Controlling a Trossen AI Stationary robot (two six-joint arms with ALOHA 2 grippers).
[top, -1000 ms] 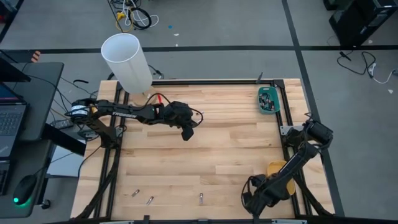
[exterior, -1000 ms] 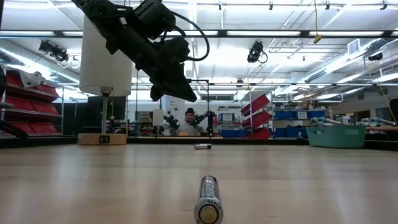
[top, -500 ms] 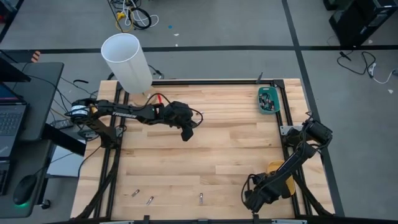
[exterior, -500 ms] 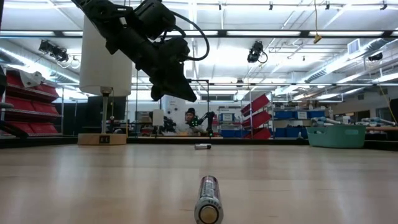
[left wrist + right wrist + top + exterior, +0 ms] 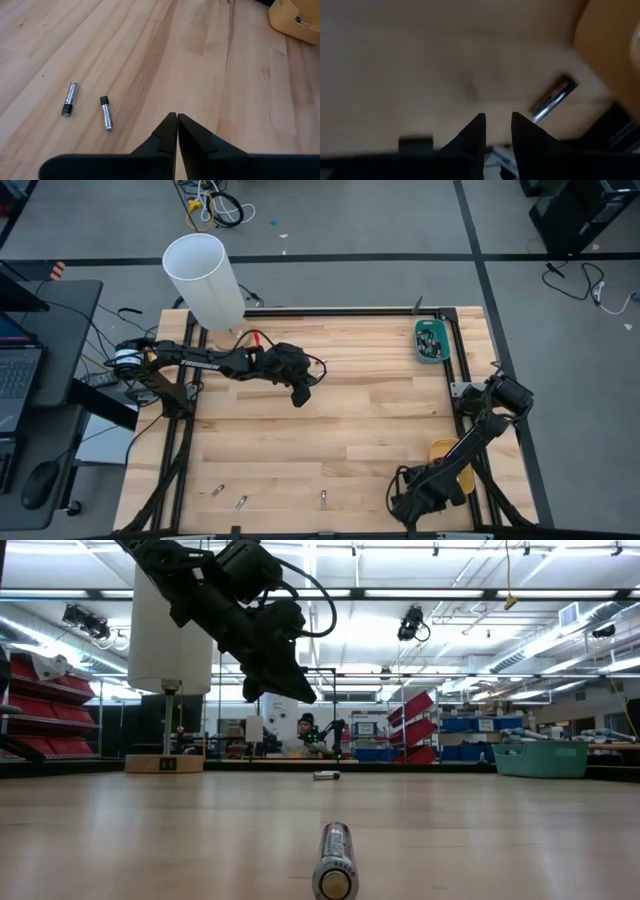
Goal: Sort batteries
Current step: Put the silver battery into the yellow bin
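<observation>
Partway through the sort, with a pick-up apparently in hand beside the yellow tray (image 5: 445, 452). Low over the table (image 5: 360, 420) just beside that tray, at its near-left corner: the right gripper (image 5: 405, 505), fingers parted by a narrow gap and nothing between them. Seen past those fingers in the right wrist view, blurred: one battery (image 5: 551, 99), apparently lying on the wood just beside the tray's edge and not yet between the fingers. Farther left of the tray, along the table's near edge: three loose batteries (image 5: 217, 491) (image 5: 241, 502) (image 5: 324, 499), unsorted, the one nearest the tray apart from the other two. Well beyond the tray toward the far edge: the teal tray (image 5: 432, 340), already holding several cells. Well away from the yellow tray toward the far left, hanging above bare wood: the left gripper (image 5: 300, 395), shut tip to tip and empty, waiting. Next, by judgement: widen the right fingers a little, line them across the battery's body rather than along it, come down onto the wood, close, then lift and carry to the matching tray. Worth watching: a round cell rolling off under a glancing touch, or slipping from a grip taken near one end.
</observation>
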